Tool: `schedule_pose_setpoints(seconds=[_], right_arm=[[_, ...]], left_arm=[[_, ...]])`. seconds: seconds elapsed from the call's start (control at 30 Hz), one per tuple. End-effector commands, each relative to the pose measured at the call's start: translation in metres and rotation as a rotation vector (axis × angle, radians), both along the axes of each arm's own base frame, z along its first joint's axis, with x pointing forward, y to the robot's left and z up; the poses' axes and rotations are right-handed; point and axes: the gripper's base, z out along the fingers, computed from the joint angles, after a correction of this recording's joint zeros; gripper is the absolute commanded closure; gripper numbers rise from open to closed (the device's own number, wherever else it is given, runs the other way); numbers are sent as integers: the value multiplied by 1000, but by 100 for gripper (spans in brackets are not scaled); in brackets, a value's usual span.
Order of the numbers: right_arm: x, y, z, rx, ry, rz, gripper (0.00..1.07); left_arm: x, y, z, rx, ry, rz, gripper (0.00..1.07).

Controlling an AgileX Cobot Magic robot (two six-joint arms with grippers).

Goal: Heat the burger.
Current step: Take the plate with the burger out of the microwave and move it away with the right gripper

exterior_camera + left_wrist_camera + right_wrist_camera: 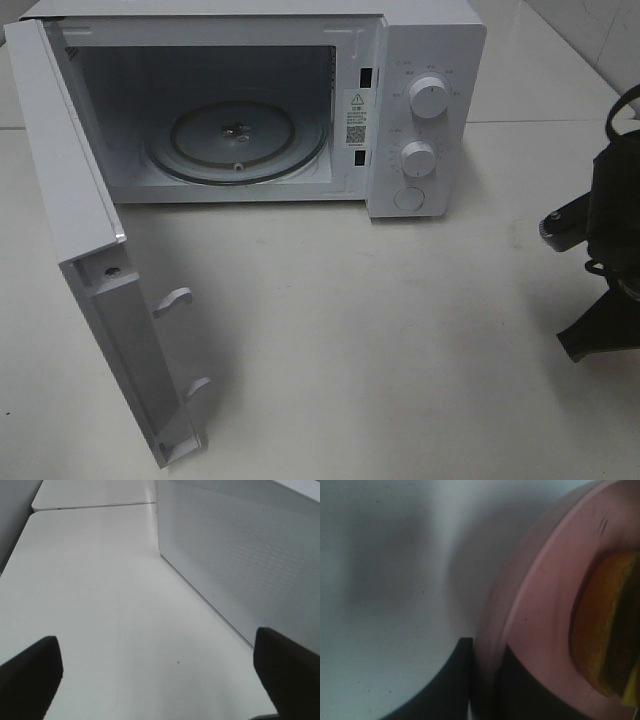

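In the right wrist view the burger [605,630] shows only as a golden-brown bun edge on a round pink plate [545,580]. My right gripper [482,650] is shut on the plate's rim, one dark finger on each side of it. In the exterior view only the right arm [605,250] shows, at the right edge, and plate and burger are outside that frame. The white microwave [420,60] stands at the back, its door [90,250] swung wide open to the left, with a bare glass turntable [240,140] inside. My left gripper [157,680] is open and holds nothing, low over the table beside the microwave's perforated side wall [240,555].
The open door juts forward over the table's left part. Two knobs [429,97] [418,158] and a round button [408,198] sit on the microwave's right panel. The white table [380,350] stretches in front of the microwave.
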Motion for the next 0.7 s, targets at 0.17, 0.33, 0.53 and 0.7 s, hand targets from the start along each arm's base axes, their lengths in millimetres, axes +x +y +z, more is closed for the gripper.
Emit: schedule_pose_setpoints(seconds=[0.17, 0.33, 0.53, 0.7], right_arm=[[13, -14, -20, -89, 10, -36, 102], [18, -21, -36, -86, 38, -62, 102], [21, -26, -48, -88, 61, -63, 100], [22, -25, -55, -97, 64, -79, 97]], left_arm=[[-3, 0, 0, -2, -30, 6, 9], [-3, 0, 0, -2, -30, 6, 9], [-3, 0, 0, -2, -30, 6, 9], [-3, 0, 0, -2, -30, 6, 9]])
